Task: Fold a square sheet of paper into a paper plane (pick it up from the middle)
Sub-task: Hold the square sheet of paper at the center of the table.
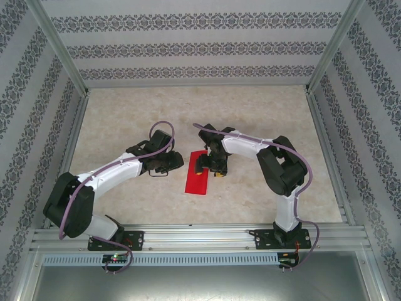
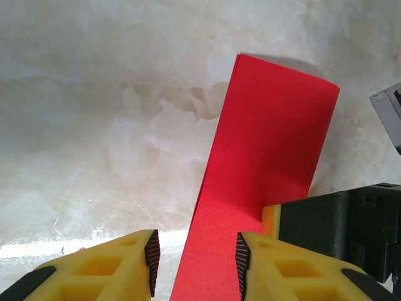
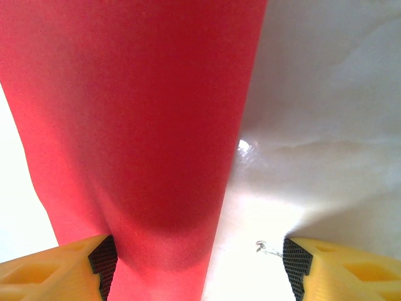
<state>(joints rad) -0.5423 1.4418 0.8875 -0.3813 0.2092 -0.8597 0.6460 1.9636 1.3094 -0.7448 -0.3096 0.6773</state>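
Note:
The square sheet of paper is bright red and lies folded into a narrow rectangle on the table between both arms, not shaped as a paper plane. My left gripper stands at its left edge. In the left wrist view the sheet runs up between the open left gripper fingers, nearer the right pad, with a gap at the left pad. My right gripper is at the middle of the sheet's right edge. Its jaws stand wide open, with the sheet beside the left pad.
The marble-patterned table top is bare around the sheet. Patterned walls and aluminium frame posts close in three sides. One finger of the right gripper sits close beside my left gripper's right finger.

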